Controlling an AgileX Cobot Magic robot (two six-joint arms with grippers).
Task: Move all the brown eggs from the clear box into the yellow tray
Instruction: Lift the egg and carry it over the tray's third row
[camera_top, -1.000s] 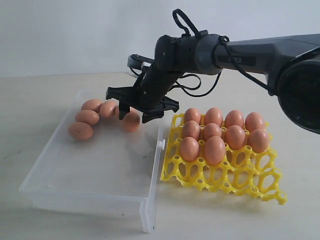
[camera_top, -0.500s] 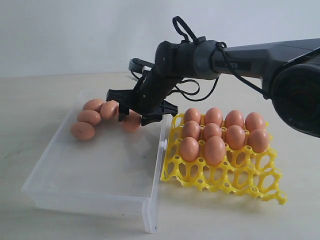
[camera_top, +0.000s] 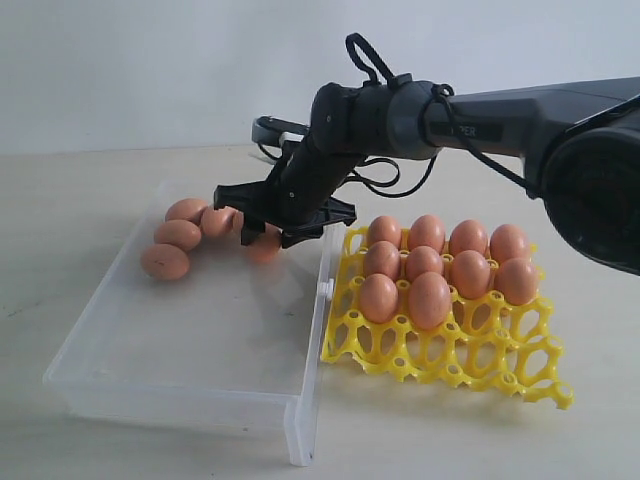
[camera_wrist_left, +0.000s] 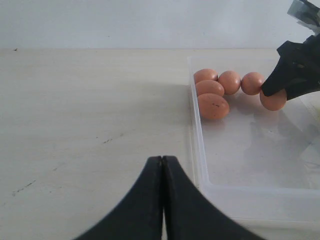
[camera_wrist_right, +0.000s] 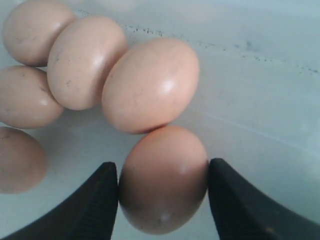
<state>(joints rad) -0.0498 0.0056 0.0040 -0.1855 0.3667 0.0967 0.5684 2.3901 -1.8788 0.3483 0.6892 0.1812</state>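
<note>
The box (camera_top: 170, 405) sits on the tabletop (camera_top: 80, 180) with the tray (camera_top: 470, 365) just beside its right wall, by the small latch. Six eggs (camera_wrist_left: 213, 106) lie in the far part of the box. Five of them are bunched in the far left corner and touch one another.

The right arm (camera_top: 480, 115) reaches across from the right and bends down over that far end. The right jaws are closed on the sixth egg (camera_wrist_right: 162, 180), and in the right wrist view the dark fingers (camera_wrist_right: 100, 210) press against both of its sides. This egg lies close against its nearest neighbour in the bunch. In the exterior view it shows only partly under the jaws, near the box's right wall. It still rests on the box floor.

Ten eggs stand upright in the tray's cups: four in the back row, four in the next row, and two at the left of the third. The cups nearer the front show only yellow lattice.

The left jaws are shut tight, tip to tip, with nothing between them. They hang over the tabletop short of the box, well apart from the eggs.
</note>
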